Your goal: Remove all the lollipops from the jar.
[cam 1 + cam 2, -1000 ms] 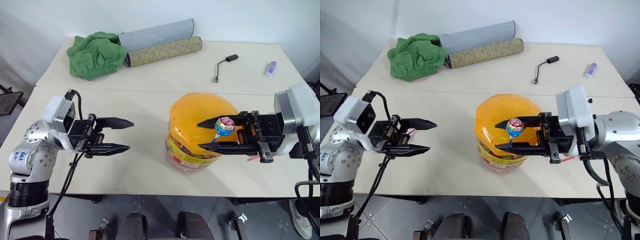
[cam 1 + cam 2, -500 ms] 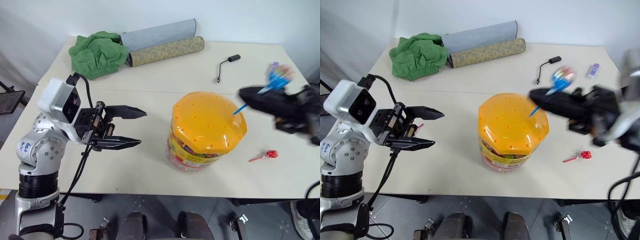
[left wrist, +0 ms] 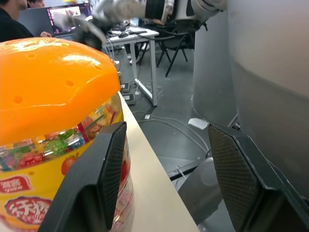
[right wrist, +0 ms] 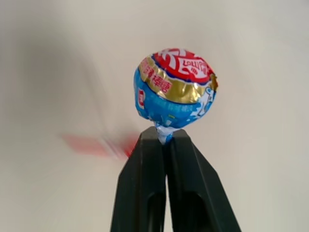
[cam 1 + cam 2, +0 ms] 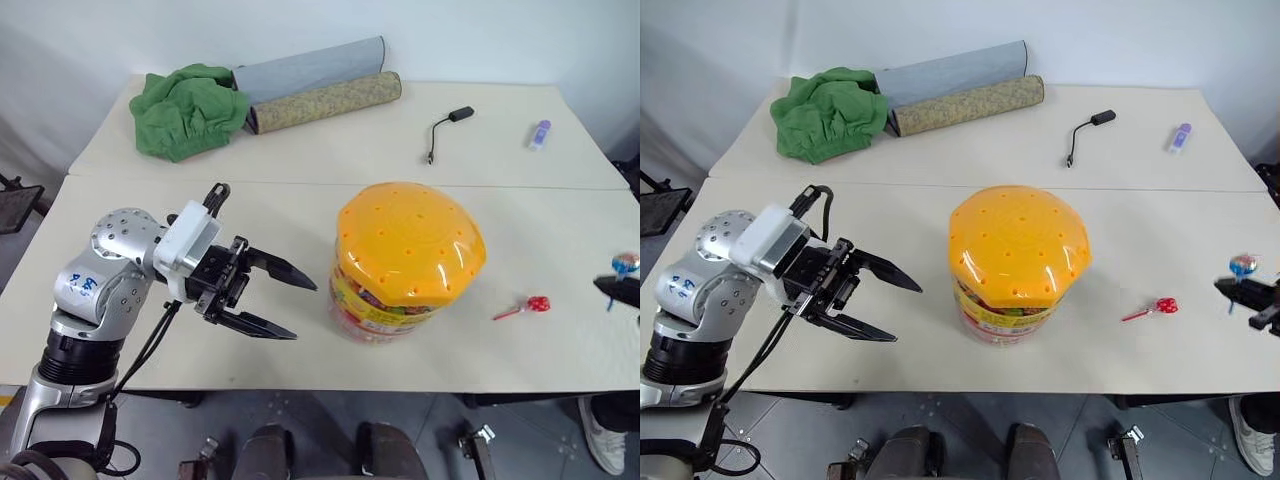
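The jar label and blue lollipop wrapper bear unreadable characters.

Soft, even light is falling from above, keeping the pale desk bright, with faint shadows lying beneath the things on it. Glare is shining on the jar, on its orange lid; in the left wrist view highlights are gleaming there too, and the moving arm at the top is looking smeared. In the right wrist view the blue lollipop is staying sharp, while a red streak behind it is blurring.
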Robot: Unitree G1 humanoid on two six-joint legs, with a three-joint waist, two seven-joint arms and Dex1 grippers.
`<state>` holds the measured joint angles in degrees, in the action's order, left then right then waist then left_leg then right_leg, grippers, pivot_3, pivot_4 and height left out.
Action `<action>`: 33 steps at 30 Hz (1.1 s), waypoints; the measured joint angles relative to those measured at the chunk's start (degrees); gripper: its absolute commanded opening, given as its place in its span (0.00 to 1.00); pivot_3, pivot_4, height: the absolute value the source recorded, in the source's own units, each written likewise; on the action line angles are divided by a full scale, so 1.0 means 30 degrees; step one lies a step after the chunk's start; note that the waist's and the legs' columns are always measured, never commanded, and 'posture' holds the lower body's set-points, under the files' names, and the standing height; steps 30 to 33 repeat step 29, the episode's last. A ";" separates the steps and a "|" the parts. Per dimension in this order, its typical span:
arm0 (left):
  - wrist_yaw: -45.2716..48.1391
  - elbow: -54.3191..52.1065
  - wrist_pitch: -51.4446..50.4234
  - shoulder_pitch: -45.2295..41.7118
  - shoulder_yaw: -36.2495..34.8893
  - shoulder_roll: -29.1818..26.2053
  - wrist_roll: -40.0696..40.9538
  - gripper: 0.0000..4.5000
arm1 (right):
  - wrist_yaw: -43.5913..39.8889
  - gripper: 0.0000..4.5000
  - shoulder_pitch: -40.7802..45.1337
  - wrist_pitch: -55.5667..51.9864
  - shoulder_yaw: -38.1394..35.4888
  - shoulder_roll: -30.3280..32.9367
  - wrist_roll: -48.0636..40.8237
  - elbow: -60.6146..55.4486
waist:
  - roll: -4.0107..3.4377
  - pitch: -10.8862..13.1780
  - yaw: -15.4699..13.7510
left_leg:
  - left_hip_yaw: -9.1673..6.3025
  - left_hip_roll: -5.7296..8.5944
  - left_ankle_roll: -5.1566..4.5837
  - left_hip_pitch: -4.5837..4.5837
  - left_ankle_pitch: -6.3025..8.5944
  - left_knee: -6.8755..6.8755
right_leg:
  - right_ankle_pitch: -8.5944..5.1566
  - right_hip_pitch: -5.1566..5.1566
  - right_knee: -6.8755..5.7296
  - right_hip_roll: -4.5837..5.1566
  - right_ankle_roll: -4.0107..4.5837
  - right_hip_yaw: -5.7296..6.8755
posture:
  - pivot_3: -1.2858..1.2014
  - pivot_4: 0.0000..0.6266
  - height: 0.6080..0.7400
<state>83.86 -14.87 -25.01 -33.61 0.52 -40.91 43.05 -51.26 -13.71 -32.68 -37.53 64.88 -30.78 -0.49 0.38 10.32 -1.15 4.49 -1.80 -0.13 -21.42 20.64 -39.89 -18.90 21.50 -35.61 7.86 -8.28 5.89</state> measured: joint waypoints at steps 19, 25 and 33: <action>-0.3941 0.2984 -0.0253 0.2578 -0.2763 -0.0824 -0.1175 0.63 | -0.4172 0.99 0.1139 0.3734 -0.1281 -0.2746 -0.0248 -0.0289 | -0.0033 -0.0013 0.0032 | 0.0010 -0.0016 0.0014 0.0043 0.0000 0.0039 | -0.0002 -0.0007 -0.0001 -0.0019 0.0003 -0.0006 | 0.52 0.24 1.00; -0.5898 0.6336 0.4166 0.4170 -0.4218 -0.0571 -0.4329 0.63 | -0.4788 0.99 0.1075 0.6120 -0.0475 -0.4422 -0.1198 -0.6931 | -0.0008 0.0000 -0.0164 | -0.0023 -0.0005 0.0022 0.0034 -0.0003 0.0038 | 0.0004 -0.0015 -0.0001 -0.0008 -0.0007 0.0004 | 0.52 0.24 1.00; -0.6932 0.6771 0.6009 0.6161 -0.5156 -0.0429 -0.5341 0.63 | -0.6371 0.99 0.0177 0.8468 0.1548 -0.6259 -0.1395 -0.8716 | 0.0002 -0.0004 -0.0183 | -0.0035 0.0003 0.0019 0.0035 0.0008 0.0046 | 0.0007 -0.0025 -0.0003 0.0001 -0.0012 0.0024 | 0.52 0.24 1.00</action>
